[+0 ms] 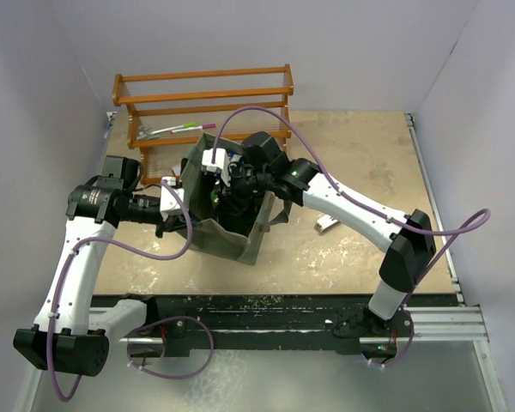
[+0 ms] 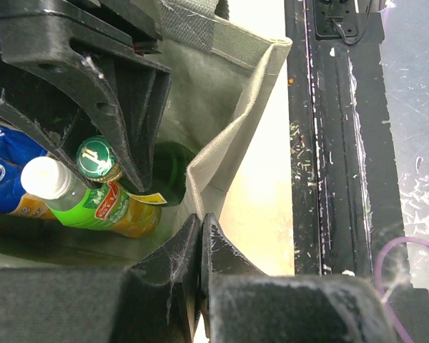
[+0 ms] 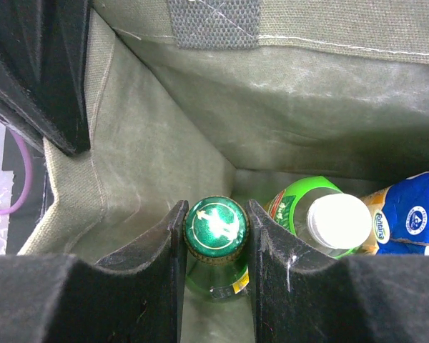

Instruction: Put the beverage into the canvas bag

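The canvas bag (image 3: 164,143) and blue carton (image 3: 409,214) overrun the right wrist view

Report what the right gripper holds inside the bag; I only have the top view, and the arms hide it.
Observer: The right gripper is shut on the cap of a green bottle, which stands upright inside the bag.
Operator: Say what else is in there.
Observer: A white-capped bottle and a blue carton sit beside the green one.
Operator: Check the left gripper.
Observer: The left gripper is pinching the bag's wall near a corner.
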`<action>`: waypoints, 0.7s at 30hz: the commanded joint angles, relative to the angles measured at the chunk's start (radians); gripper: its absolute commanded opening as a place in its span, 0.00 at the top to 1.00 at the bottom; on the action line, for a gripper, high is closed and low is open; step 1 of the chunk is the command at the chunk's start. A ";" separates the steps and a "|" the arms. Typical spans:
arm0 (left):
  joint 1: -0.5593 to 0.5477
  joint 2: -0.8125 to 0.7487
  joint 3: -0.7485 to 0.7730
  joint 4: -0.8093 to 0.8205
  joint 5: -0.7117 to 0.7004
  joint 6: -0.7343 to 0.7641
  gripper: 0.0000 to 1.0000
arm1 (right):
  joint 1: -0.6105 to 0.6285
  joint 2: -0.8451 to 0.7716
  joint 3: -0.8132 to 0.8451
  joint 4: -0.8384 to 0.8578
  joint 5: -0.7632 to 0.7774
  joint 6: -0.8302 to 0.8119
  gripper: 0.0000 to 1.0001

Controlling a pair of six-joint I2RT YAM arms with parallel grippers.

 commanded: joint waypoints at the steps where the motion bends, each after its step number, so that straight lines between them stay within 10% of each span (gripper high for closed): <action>1: -0.007 -0.007 0.021 0.004 0.061 -0.068 0.95 | 0.011 -0.096 -0.009 0.160 -0.071 0.025 1.00; 21: -0.006 0.000 0.100 0.038 0.135 -0.252 1.00 | 0.011 -0.107 -0.216 0.392 -0.037 0.122 1.00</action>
